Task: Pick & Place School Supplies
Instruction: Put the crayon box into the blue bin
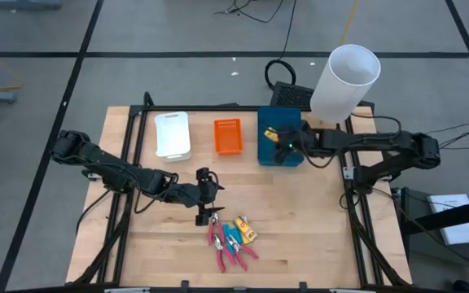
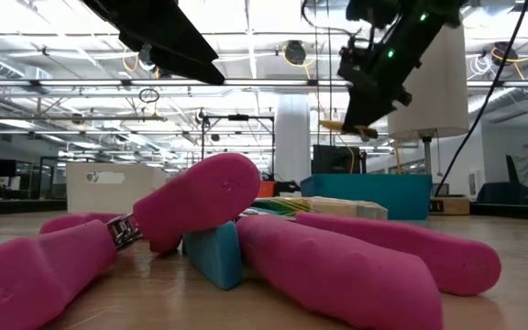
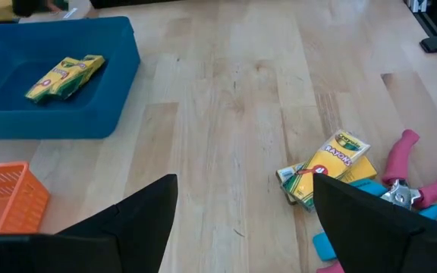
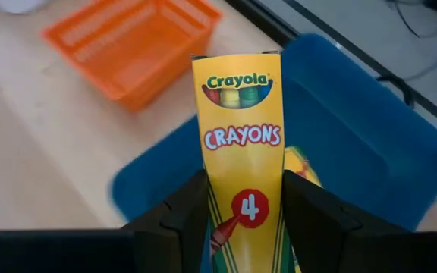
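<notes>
Over the blue tray (image 1: 269, 153), right gripper (image 1: 286, 143) clamping crayon packet (image 4: 243, 144)

The left arm reaches high above the table toward its middle, its gripper (image 1: 205, 213) pointing slantwise to the right with the two dark fingers (image 3: 127, 220) spread wide apart and nothing between them. The right arm stretches in from the right side, bent at the elbow, its gripper (image 1: 285, 143) held above the table with fingers (image 4: 317, 216) clamped on a yellow crayon box (image 4: 243, 144).
</notes>
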`<move>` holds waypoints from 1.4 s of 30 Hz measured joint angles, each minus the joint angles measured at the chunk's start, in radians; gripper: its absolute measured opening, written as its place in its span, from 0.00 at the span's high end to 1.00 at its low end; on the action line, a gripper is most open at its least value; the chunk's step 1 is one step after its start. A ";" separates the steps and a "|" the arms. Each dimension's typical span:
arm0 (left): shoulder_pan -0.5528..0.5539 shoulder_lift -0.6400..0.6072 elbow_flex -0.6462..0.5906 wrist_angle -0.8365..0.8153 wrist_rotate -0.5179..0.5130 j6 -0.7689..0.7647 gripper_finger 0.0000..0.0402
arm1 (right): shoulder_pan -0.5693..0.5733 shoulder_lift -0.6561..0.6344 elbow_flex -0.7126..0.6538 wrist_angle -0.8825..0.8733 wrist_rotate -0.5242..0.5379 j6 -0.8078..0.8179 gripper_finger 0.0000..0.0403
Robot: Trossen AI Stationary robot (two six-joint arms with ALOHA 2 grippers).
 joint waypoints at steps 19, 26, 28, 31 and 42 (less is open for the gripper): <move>0.000 0.000 0.000 0.141 0.000 0.000 0.23 | -0.116 -0.001 -0.274 0.254 -0.136 0.004 0.63; 0.000 0.000 0.000 0.211 0.000 0.000 0.23 | -0.116 -0.001 -0.285 0.258 -0.136 0.002 0.63; 0.000 0.000 0.000 0.229 0.000 0.000 0.23 | -0.116 -0.001 -0.285 0.258 -0.136 0.000 0.61; 0.000 0.000 0.000 0.240 0.000 0.000 0.23 | -0.116 -0.001 -0.285 0.258 -0.136 0.000 0.60; 0.000 0.000 0.000 0.262 0.000 0.000 0.23 | -0.115 -0.001 -0.285 0.266 -0.136 -0.022 0.47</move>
